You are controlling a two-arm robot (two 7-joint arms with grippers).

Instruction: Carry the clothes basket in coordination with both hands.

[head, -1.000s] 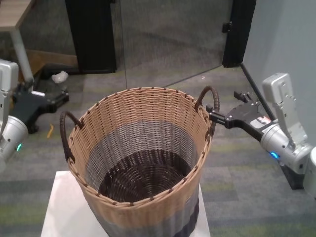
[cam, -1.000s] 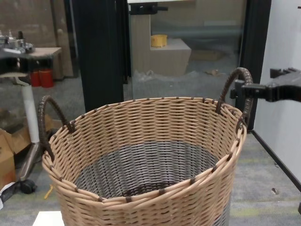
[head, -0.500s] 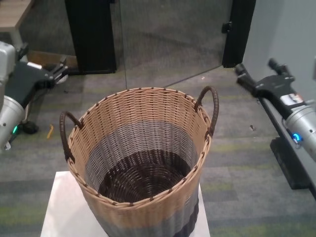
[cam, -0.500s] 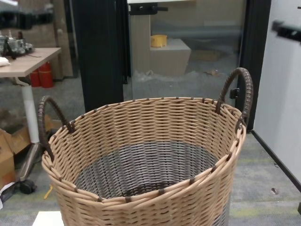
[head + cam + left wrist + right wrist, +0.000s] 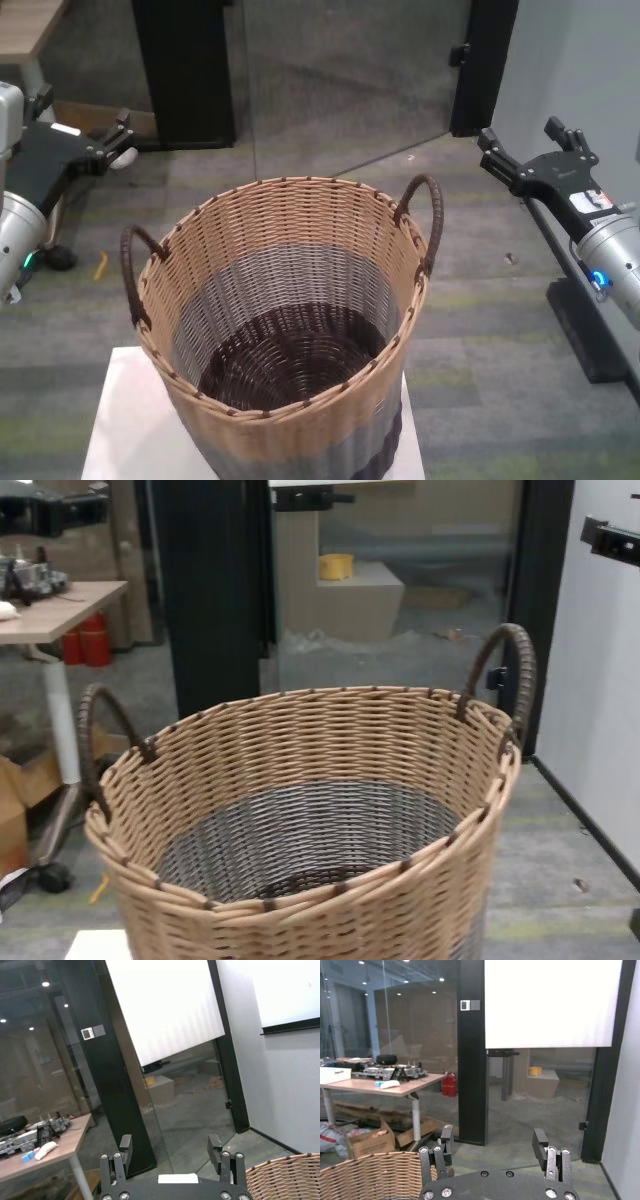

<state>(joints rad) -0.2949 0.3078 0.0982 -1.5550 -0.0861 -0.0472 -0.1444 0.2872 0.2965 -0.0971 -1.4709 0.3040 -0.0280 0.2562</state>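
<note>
The clothes basket (image 5: 285,330) is sitting upright on the white worktop (image 5: 130,430). The left gripper (image 5: 118,140) and right gripper (image 5: 515,150) are hovering apart from its 2 handles, both with fingers spread, holding nothing.

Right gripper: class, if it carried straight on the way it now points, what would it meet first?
Probably nothing close. The right gripper is open and points past the clothes basket, whose rim sits off to one side, toward the black pillar and glass wall well ahead; depth is unclear.
</note>
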